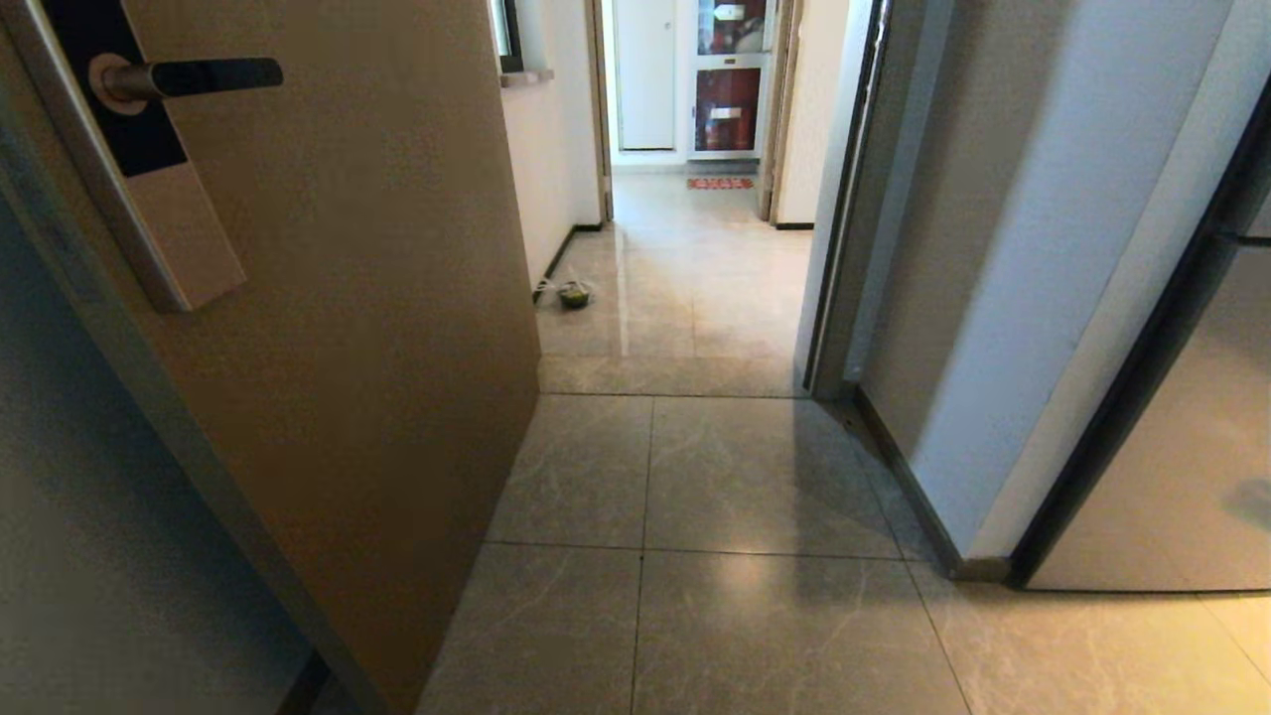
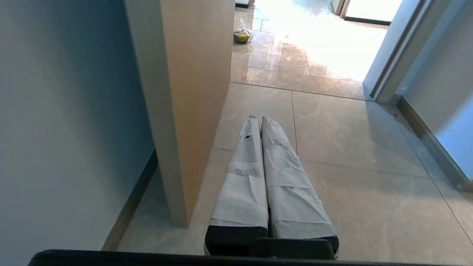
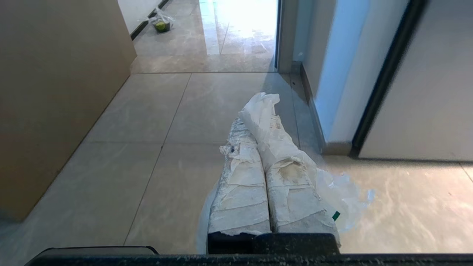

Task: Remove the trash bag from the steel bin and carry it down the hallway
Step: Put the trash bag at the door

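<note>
Your right gripper (image 3: 260,118), its paper-wrapped fingers pressed together, pinches a fold of the trash bag (image 3: 334,192), the thin white film draped over one finger and spilling loosely beside the wrist, well clear of the open door (image 3: 55,92). Judge it light, limp and slippery: the plastic crumples rather than holds shape, so your hold belongs on bunched film or a loop handle, never on a single stretched layer that could tear or slide out. Your left gripper (image 2: 258,120) hangs just beside that door's edge, fingers closed on nothing, their wrapping creased and matte. The steel bin appears in no view. Past the door, whose flat tan face carries a dark lever handle (image 1: 189,77) on a metal plate, the hallway (image 1: 695,258) runs ahead on glossy, veined beige tiles between off-white walls and black baseboards. A small clear-wrapped bundle (image 1: 574,293) with something green inside lies on the floor beyond the door, against the baseboard.
</note>
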`<state>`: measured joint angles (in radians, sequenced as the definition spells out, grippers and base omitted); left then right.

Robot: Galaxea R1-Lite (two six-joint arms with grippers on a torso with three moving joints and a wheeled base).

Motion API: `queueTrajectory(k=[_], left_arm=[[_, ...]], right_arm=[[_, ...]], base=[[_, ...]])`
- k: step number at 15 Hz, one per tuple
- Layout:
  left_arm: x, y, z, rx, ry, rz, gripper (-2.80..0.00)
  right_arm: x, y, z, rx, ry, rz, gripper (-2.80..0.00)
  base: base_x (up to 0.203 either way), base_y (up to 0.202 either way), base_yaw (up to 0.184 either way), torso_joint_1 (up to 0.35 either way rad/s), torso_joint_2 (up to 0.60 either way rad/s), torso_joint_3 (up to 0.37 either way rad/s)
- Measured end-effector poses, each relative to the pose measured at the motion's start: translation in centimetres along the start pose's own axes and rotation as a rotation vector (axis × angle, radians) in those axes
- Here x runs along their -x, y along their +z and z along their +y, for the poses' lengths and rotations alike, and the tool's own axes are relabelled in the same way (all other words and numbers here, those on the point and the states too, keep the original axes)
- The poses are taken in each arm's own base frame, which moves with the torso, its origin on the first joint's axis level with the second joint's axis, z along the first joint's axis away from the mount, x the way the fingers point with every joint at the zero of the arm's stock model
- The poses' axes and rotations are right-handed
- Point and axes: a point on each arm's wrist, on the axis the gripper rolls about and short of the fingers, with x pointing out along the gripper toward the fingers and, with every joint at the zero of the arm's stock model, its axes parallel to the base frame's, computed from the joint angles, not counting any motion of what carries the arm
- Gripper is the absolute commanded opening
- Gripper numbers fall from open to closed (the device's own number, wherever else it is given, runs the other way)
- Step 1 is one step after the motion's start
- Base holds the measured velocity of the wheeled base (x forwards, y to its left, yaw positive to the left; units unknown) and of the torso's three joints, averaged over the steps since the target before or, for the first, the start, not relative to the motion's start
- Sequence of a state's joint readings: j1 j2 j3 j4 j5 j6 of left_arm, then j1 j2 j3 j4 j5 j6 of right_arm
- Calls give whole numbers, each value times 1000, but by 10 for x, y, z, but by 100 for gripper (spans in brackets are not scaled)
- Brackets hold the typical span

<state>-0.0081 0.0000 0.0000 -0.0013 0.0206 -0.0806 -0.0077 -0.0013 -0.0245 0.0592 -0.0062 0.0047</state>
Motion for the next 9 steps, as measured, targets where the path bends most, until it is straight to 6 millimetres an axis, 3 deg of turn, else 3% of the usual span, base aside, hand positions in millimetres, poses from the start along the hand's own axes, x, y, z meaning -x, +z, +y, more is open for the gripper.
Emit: queueTrajectory(k=[9], left_arm=[[0, 0, 0, 0, 0, 0, -280]], right_arm=[[0, 0, 0, 0, 0, 1, -280]], base=[[193, 0, 1, 3, 4, 2]])
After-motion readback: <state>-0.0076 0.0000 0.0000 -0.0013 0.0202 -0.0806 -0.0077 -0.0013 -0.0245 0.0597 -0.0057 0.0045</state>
